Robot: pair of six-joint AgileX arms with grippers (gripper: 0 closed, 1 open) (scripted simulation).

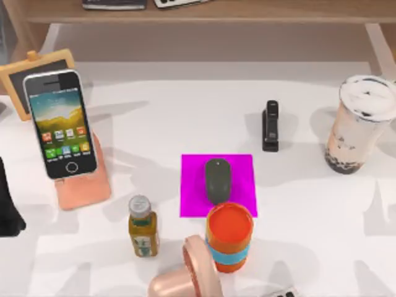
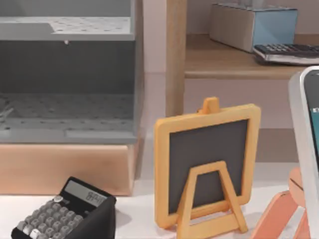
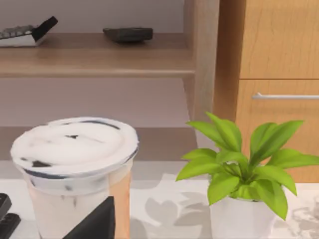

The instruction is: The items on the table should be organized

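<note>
White table (image 1: 309,204) spreads across the top view. The smartphone (image 1: 60,124) leans on a pink stand (image 1: 83,182) at the left, the mouse (image 1: 217,179) lies on a magenta pad (image 1: 241,167) at centre, and the milk-tea cup (image 1: 359,124) stands upright at the right. A dark shape at the left edge may be my left arm; whether its jaws are open or closed I cannot tell.

From the left wrist view, the smartphone's edge (image 2: 305,149) rises beside a small chalkboard easel (image 2: 207,164), a calculator (image 2: 65,214) nearby.

From the right wrist view, the cup (image 3: 75,169) stands close, a potted plant (image 3: 239,169) beside it. I cannot tell how the right jaws stand. The cup looks top-heavy and thin-walled: grip mid-body, gently. The phone is slick and stiff; take its long edges.
</note>
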